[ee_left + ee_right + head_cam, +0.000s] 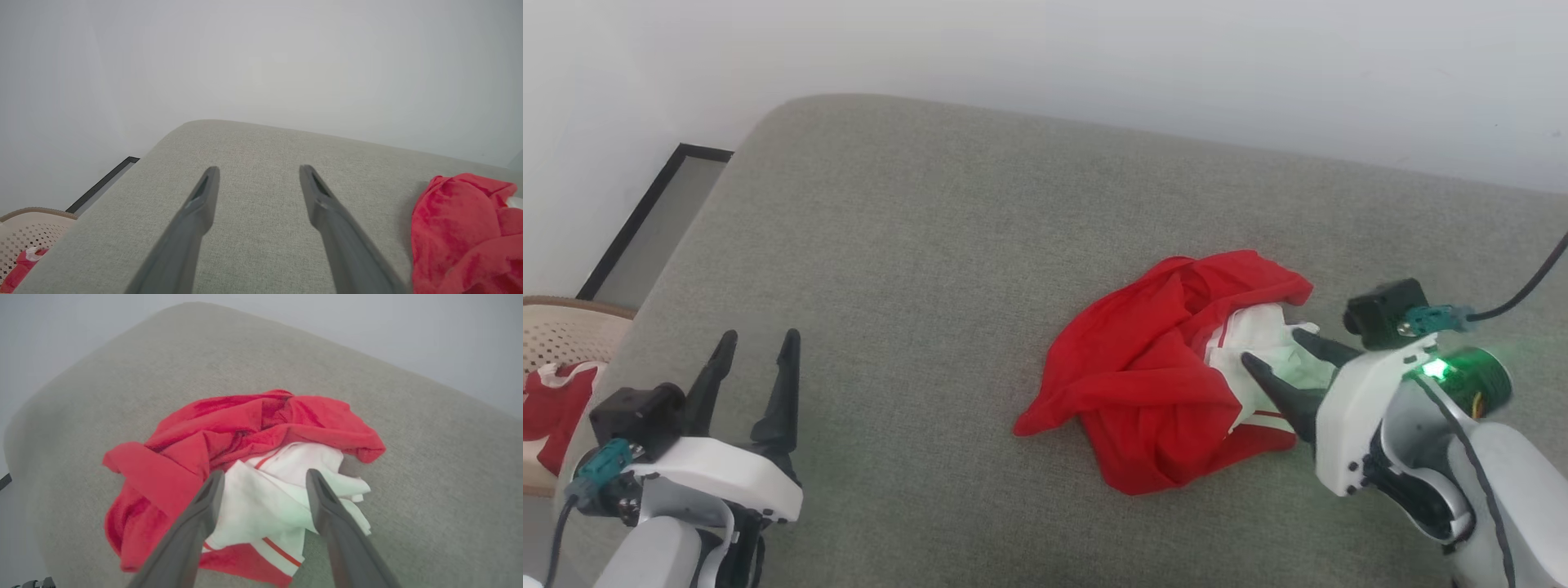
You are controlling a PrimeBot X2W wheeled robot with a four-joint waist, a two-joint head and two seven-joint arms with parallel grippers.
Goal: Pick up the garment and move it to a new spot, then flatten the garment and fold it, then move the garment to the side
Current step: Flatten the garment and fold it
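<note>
Both spread wide — right gripper [1272, 344] straddling the crumpled garment [1143, 367] at 3 o'clock, left gripper [760, 335] idle at 8 — flattening looks next: needs grips on two edges, pulled apart.

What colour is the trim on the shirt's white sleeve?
Red stripe, clearest in the right wrist view.

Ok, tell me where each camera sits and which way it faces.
Head view: on the head, looking down at the grey fabric cushion and crumpled red-and-white jersey T-shirt; left gripper and right gripper show.
Left wrist view: on the left wrist, facing along its dark fingers across the cushion.
Right wrist view: on the right wrist, facing down its fingers onto the T-shirt.
All three share the T-shirt and cushion.
</note>
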